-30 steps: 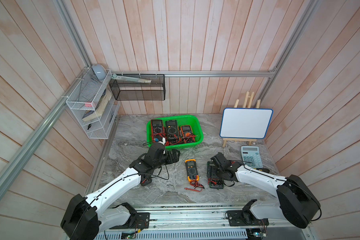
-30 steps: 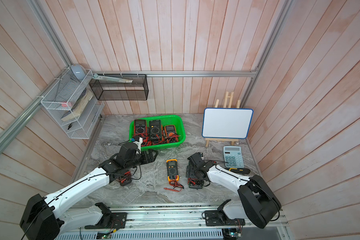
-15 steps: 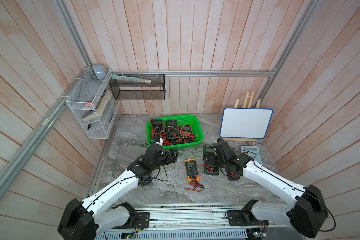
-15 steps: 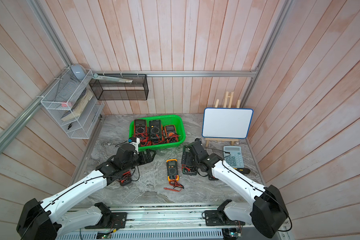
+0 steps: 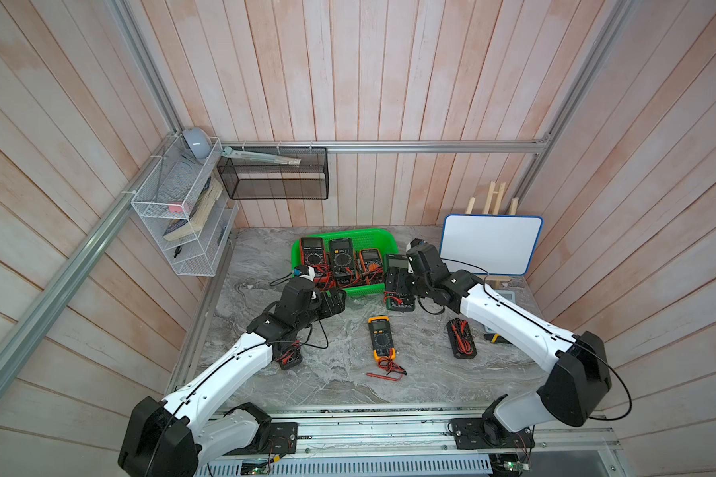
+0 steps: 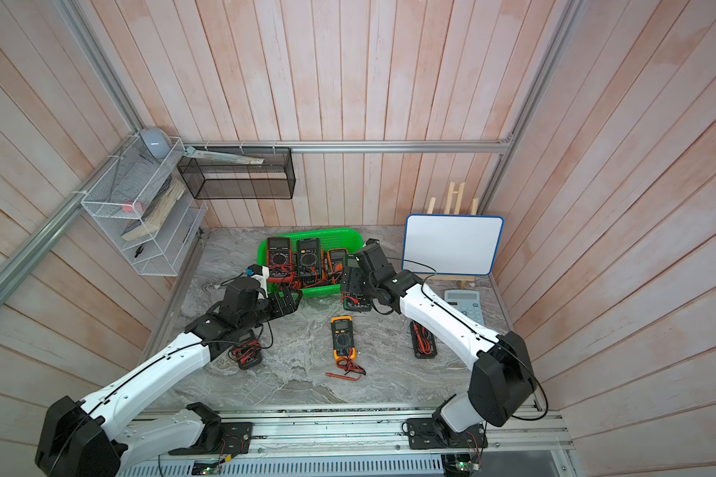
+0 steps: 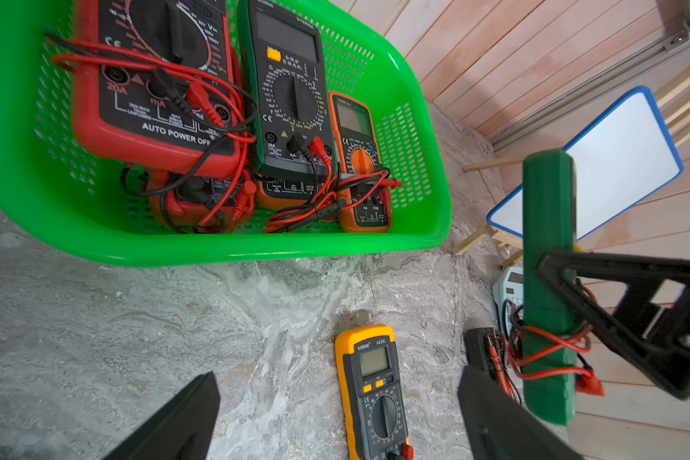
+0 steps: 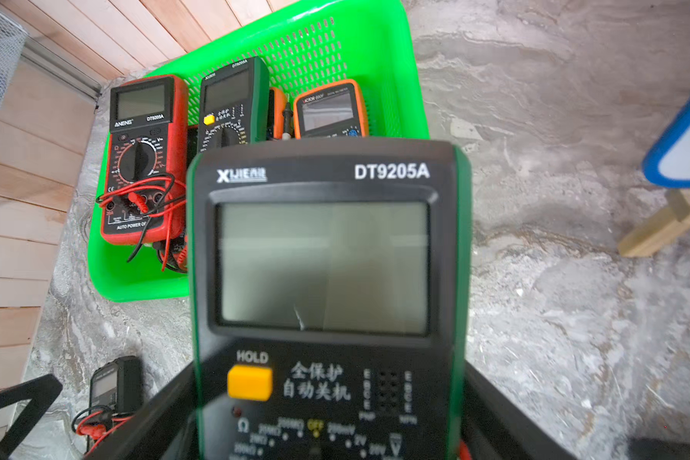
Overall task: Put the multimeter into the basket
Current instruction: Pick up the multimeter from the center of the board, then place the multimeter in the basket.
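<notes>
My right gripper (image 8: 327, 430) holds the multimeter (image 8: 323, 263), a green-cased DT9205A with a black face and grey screen. It has red leads wound round its lower body and hangs clear of the table at the basket's (image 5: 371, 239) right edge. The basket is bright green perforated plastic and sits upright near the back wall, with several other meters (image 7: 156, 99) face up inside.

r end effector (image 6: 354, 284) holds green multimeter (image 6: 351, 261) by basket (image 6: 311, 233).
</notes>
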`<action>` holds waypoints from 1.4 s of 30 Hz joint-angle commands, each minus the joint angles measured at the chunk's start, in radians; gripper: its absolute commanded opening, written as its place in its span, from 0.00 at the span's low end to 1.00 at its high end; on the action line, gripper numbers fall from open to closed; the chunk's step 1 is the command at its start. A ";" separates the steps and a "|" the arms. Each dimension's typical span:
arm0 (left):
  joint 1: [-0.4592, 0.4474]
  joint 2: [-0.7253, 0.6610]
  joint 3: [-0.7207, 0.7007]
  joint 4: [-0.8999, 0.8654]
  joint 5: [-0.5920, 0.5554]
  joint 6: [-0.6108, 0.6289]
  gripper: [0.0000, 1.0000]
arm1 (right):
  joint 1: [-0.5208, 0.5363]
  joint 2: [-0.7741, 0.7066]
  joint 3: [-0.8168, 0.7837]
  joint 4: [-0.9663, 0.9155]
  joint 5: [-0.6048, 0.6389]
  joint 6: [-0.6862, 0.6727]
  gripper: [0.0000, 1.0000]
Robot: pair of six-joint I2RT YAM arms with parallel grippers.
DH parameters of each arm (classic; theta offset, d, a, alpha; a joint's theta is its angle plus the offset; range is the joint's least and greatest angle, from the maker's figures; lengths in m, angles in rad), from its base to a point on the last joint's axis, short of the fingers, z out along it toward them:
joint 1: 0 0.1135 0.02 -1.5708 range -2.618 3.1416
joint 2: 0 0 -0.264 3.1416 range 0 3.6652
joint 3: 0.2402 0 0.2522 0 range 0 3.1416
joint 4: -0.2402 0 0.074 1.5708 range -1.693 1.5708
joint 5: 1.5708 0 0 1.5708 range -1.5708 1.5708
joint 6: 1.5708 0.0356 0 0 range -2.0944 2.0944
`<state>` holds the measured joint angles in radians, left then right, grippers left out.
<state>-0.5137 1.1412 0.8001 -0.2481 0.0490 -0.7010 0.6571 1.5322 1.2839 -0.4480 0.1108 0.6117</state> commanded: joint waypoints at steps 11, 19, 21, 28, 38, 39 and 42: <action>0.052 0.038 0.077 -0.024 0.009 0.055 1.00 | -0.025 0.192 0.235 0.072 -0.020 -0.090 0.48; 0.076 0.047 0.059 -0.017 0.021 0.054 1.00 | -0.064 0.347 0.379 0.090 -0.027 -0.134 0.48; 0.077 0.048 0.059 -0.017 0.022 0.052 1.00 | -0.073 0.391 0.419 0.095 -0.027 -0.151 0.48; 0.082 0.047 0.057 -0.022 0.025 0.053 1.00 | -0.089 0.535 0.551 0.109 -0.004 -0.207 0.49; 0.081 0.062 0.041 -0.015 0.052 0.054 1.00 | -0.088 0.738 0.734 0.064 -0.007 -0.217 0.51; 0.082 0.058 0.039 -0.013 0.054 0.052 1.00 | -0.088 0.750 0.736 0.059 -0.003 -0.220 0.52; 0.082 0.053 0.033 -0.011 0.057 0.047 1.00 | -0.083 0.779 0.739 0.050 0.000 -0.229 0.57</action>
<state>-0.4366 1.2007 0.8459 -0.2626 0.0875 -0.6621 0.5716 2.2887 1.9854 -0.3813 0.0917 0.4065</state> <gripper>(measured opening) 0.996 0.924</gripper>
